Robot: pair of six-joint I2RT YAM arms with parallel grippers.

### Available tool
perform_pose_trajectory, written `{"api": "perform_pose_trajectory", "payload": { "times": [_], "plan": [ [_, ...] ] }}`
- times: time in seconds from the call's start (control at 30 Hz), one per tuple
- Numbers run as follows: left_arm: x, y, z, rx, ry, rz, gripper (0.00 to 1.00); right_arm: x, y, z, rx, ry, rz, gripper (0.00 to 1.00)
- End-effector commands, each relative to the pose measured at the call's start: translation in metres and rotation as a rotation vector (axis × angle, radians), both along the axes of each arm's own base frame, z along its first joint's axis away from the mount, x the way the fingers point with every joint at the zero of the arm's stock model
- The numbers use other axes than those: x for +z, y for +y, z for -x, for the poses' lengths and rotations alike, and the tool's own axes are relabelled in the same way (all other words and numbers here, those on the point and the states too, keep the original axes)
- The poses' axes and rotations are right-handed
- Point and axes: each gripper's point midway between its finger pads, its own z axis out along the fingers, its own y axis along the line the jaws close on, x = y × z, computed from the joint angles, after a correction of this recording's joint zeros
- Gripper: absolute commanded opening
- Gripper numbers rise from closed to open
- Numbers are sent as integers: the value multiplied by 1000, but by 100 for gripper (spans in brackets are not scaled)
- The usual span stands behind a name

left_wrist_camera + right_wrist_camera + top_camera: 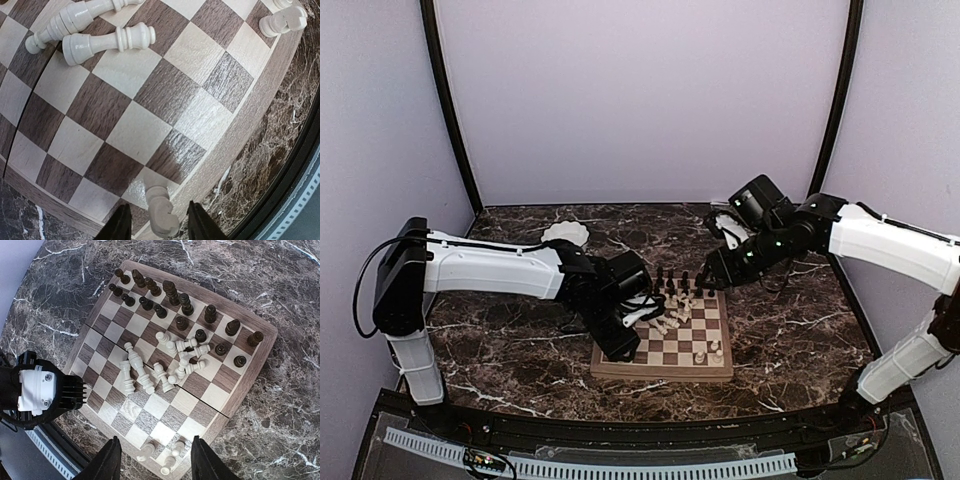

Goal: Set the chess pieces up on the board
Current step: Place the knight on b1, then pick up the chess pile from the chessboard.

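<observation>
The board (665,352) lies in the middle of the table. My left gripper (159,207) hangs over its near left corner, open. A cream-white knight (162,215) stands upright on the corner square between the fingers (121,225), with a gap on each side. Other cream-white chess pieces (107,41) lie toppled in a heap (170,360) mid-board. Dark pieces (172,292) stand along the far two rows. Three white pieces (170,455) stand at the near right corner. My right gripper (155,440) hovers high above the board, open with nothing between its fingers.
A small white scalloped dish (566,233) sits on the marble behind the left arm. The left arm's wrist (40,390) covers the board's left edge in the right wrist view. The table's black front rim (300,165) runs close to the board's near edge.
</observation>
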Motion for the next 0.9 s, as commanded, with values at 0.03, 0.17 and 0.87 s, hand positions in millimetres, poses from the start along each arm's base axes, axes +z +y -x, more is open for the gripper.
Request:
{"api": "perform_pose_trajectory", "payload": {
  "times": [0.03,0.17,0.87],
  "plan": [
    [18,-2,-3,-13,-39,30,45,11,5,-10,6,-37,-17,49],
    [66,-13,-12,2,-116,168,51,0,3,-9,36,-39,22,47],
    [126,27,-70,381,-177,426,51,-95,69,15,336,40,304,27]
  ]
}}
